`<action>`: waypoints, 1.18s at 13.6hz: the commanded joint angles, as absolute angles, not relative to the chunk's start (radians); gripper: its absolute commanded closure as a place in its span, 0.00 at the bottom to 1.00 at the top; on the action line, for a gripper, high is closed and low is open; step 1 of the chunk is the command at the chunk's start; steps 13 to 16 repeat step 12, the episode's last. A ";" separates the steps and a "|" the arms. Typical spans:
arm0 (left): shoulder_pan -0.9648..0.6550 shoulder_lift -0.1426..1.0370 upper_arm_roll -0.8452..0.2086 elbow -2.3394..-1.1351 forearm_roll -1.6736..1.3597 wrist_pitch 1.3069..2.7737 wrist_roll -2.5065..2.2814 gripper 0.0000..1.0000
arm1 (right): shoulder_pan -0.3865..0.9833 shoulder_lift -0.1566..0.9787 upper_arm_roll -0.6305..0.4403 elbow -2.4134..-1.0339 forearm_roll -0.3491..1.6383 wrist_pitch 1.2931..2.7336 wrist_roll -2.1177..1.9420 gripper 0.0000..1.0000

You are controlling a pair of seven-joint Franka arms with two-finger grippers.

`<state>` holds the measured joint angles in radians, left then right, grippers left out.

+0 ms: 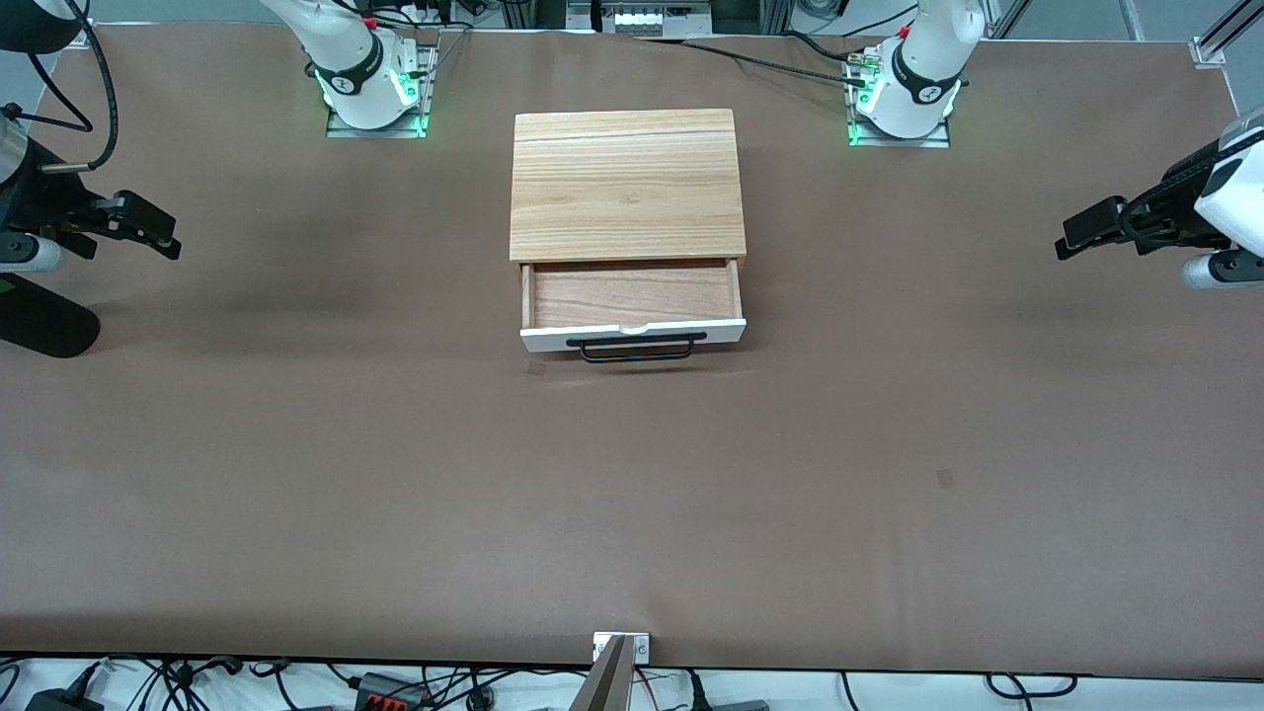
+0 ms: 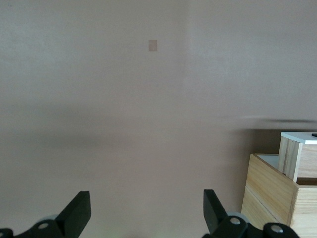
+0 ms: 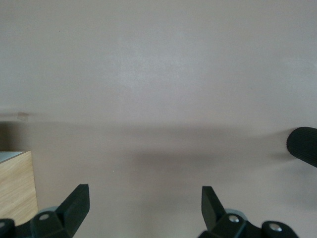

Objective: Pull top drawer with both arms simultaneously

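The top drawer (image 1: 632, 334) stands pulled out of the light-wood cabinet (image 1: 626, 183), toward the front camera. Its white front panel carries a long black bar handle (image 1: 637, 348), and its light-wood inside (image 1: 632, 293) shows empty. The drawer's corner also shows in the left wrist view (image 2: 298, 156). My left gripper (image 1: 1068, 240) is open and empty, up over the table at the left arm's end, well away from the drawer. My right gripper (image 1: 168, 235) is open and empty over the table at the right arm's end. Both sets of fingers stand wide apart in the wrist views (image 2: 147, 210) (image 3: 145, 206).
The brown table (image 1: 632, 494) carries only the cabinet. A black rounded object (image 1: 44, 331) sits under the right arm and shows in the right wrist view (image 3: 303, 146). Small tape marks (image 1: 945, 479) lie on the table. Cables run along the table's front edge.
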<state>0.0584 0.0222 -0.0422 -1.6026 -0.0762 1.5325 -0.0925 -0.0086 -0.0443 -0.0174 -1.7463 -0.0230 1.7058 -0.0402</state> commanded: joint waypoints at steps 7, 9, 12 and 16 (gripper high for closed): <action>0.057 0.032 -0.031 -1.583 -0.092 1.526 -0.094 0.00 | -0.021 -0.060 0.000 -1.752 -0.025 1.674 -0.022 0.00; 0.058 0.032 -0.031 -1.582 -0.092 1.520 -0.094 0.00 | -0.023 -0.060 -0.002 -1.752 -0.028 1.675 -0.014 0.00; 0.060 0.032 -0.031 -1.582 -0.092 1.516 -0.092 0.00 | -0.021 -0.060 -0.002 -1.752 -0.028 1.675 -0.028 0.00; 0.060 0.032 -0.031 -1.582 -0.092 1.516 -0.092 0.00 | -0.021 -0.060 -0.002 -1.752 -0.028 1.675 -0.028 0.00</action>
